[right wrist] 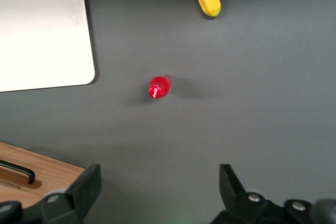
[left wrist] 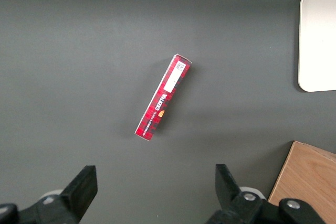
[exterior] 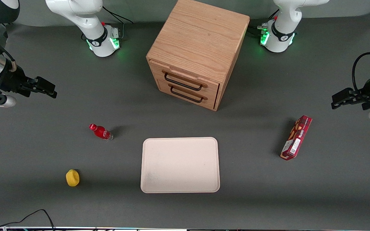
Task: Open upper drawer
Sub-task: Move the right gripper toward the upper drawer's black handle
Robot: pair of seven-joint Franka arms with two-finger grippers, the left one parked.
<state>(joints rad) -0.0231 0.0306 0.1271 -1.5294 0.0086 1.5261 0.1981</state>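
The approach step is judged not yet begun: the claw (exterior: 45, 87) is held with fingers apart above the tabletop (exterior: 332, 179), well apart from the shut upper drawer (exterior: 185, 80) of the cabinet (exterior: 201, 41), whose black handle (exterior: 182, 82) must next be reached and gripped.

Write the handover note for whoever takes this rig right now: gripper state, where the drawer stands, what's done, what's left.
Gripper: open, holding nothing, hovering toward the working arm's end of the table, well clear of the cabinet.
Upper drawer: shut, flush with the lower drawer; black handle untouched.
Done: nothing yet.
Left: bring the gripper to the upper handle, close on it, pull the drawer out.
Also on the table: red bottle, yellow object, tray, red box.
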